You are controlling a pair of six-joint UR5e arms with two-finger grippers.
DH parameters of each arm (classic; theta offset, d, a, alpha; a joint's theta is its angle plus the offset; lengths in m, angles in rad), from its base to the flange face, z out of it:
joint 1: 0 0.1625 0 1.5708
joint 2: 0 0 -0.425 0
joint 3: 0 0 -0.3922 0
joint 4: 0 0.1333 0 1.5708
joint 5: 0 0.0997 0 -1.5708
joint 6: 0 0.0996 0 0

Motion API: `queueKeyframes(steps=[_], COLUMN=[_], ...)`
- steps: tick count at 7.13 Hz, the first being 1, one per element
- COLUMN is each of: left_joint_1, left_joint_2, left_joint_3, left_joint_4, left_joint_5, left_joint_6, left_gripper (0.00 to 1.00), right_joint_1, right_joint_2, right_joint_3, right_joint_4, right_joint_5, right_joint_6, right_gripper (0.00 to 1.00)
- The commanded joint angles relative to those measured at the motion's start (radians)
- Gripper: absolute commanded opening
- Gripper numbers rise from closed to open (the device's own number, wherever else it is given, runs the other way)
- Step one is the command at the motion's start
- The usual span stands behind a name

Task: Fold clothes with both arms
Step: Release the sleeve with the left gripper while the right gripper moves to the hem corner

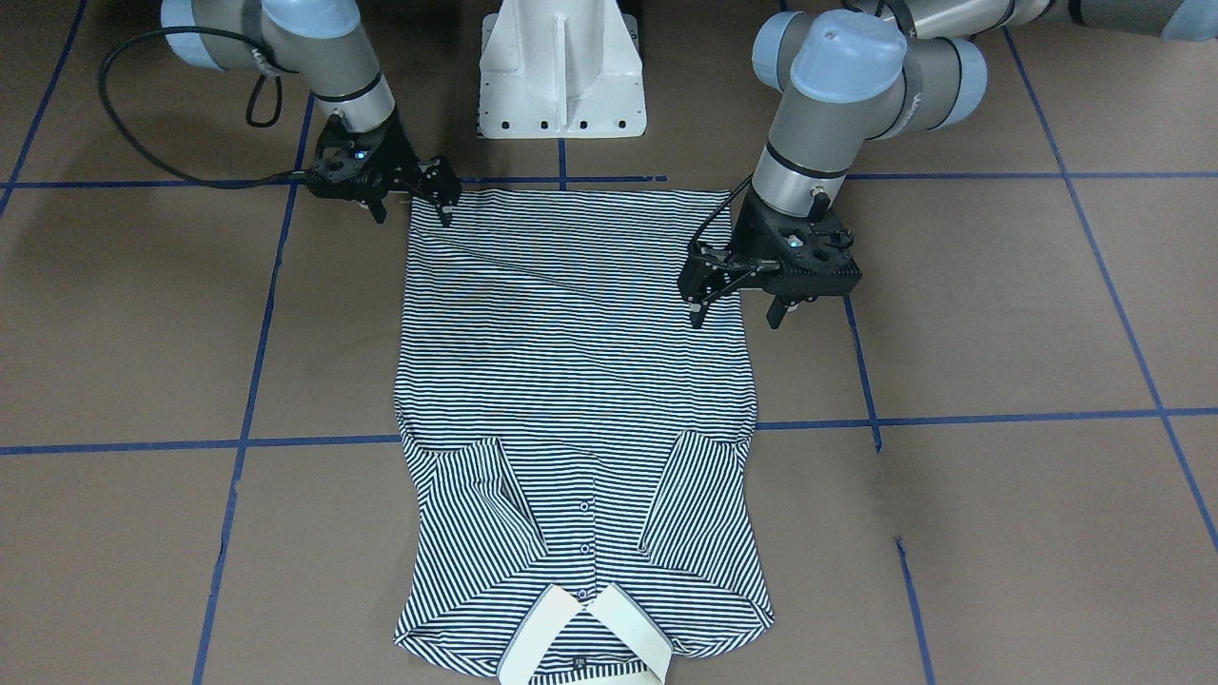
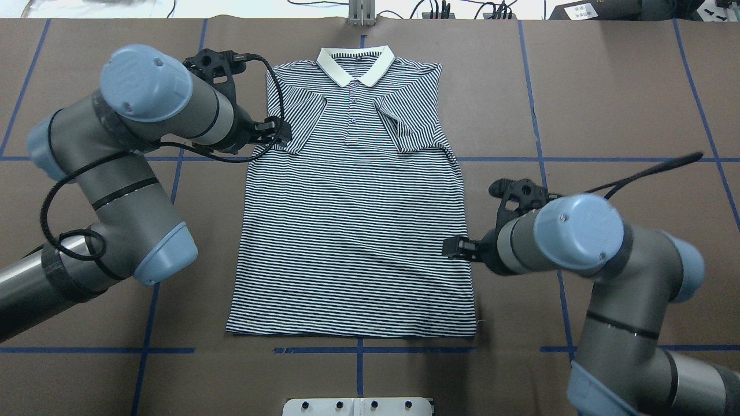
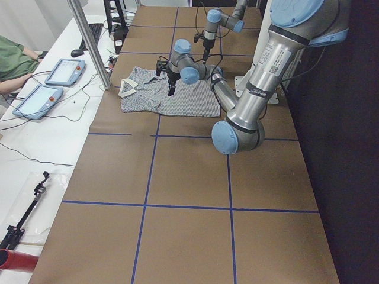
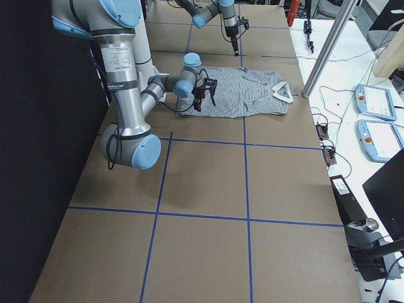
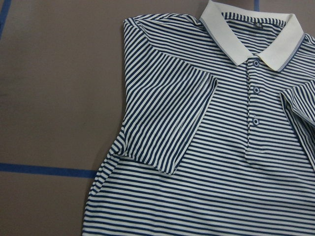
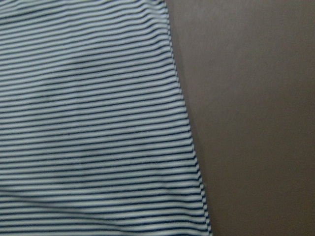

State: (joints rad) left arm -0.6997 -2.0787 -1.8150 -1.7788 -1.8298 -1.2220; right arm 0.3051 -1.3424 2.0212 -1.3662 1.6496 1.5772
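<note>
The navy-and-white striped polo shirt [image 1: 571,381] [image 2: 352,231] lies flat and face up, with its cream collar [image 2: 355,63] on the side away from the robot and both sleeves folded in over the chest. My left gripper [image 1: 737,312] [image 2: 282,130] hovers open over the shirt's left sleeve edge; its wrist view looks down on that sleeve [image 5: 167,123] and the placket. My right gripper [image 1: 412,211] [image 2: 455,247] is open beside the shirt's right side edge near the hem, and its wrist view shows that edge [image 6: 184,123] close up. Neither gripper holds cloth.
The white pedestal base [image 1: 561,76] stands just behind the hem. Blue tape lines [image 2: 578,159] grid the brown table. A side bench with tablets [image 3: 62,71] and cables, a metal post [image 3: 89,41] and a person's sleeve [image 3: 15,56] lie beyond the collar end.
</note>
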Motion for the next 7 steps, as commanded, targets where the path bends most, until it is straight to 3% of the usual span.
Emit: queueKeyframes(steps=[1, 7], left_joint_1=[0.008, 0.014], left_joint_2=[0.023, 0.017], left_joint_3=[-0.023, -0.021], left_joint_4=[0.004, 0.002], left_joint_5=[0.017, 0.015], left_joint_6=[-0.001, -0.007], left_gripper=[1.00, 1.00], right_joint_1=[-0.104, -0.109], right_joint_2=[-0.009, -0.015], right_joint_3=[0.001, -0.029], right_joint_4=[-0.045, -0.047], right_joint_5=[-0.100, -0.073], right_joint_6=[0.055, 0.053], right_gripper=[1.00, 0.95])
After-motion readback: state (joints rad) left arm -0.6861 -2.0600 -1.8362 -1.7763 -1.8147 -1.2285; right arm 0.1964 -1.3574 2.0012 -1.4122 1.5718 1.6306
